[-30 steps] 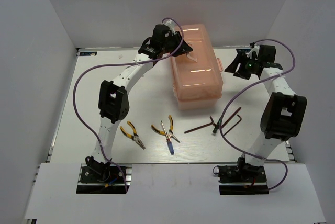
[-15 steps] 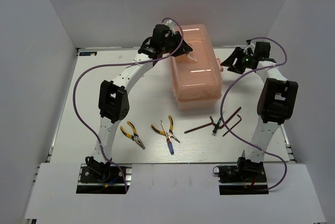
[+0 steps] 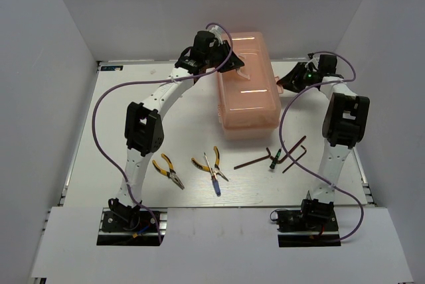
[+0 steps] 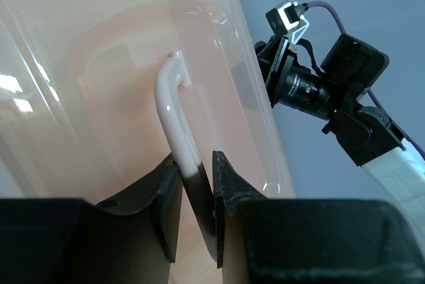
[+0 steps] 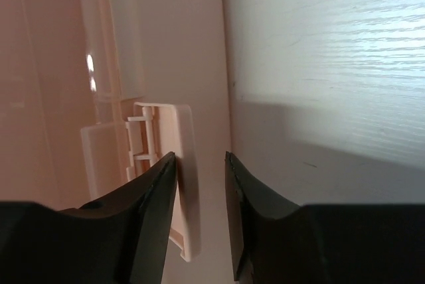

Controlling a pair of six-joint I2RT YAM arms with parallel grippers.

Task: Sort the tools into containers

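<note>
While the toolbox (image 3: 249,91) lay shut, left gripper (image 4: 196,164): pressed together on the white lid handle (image 4: 169,105), one finger on each side of the bar, with no gap visible between fingers and bar.
Right gripper (image 5: 199,164): jaws parted by a narrow gap. The outer edge of the pink latch tab (image 5: 169,138) stood in that gap, partly behind one finger. Contact with the tab could not be told.
Toolbox position: far middle of the table (image 3: 106,131), long axis running near to far, between the two grippers. The left gripper sat at the far left of its lid, and the right gripper was against its right side wall.
Edges: the toolbox's right wall filled the left half of the right wrist view, with bare table surface beside it.
Open room: bare table lay left of the toolbox beyond the left arm, and right of the right gripper. White walls (image 3: 40,98) closed the table on its left, far and right sides.
Pliers (image 3: 169,172): near table, just beside the left arm's lower link, well apart from both grippers.
Second pliers (image 3: 211,163): nearer than the toolbox, lying across the blue-handled screwdriver (image 3: 216,183).
Green-black tool (image 3: 273,163): near right, among the dark hex keys (image 3: 295,153), close to the right arm's cable.
</note>
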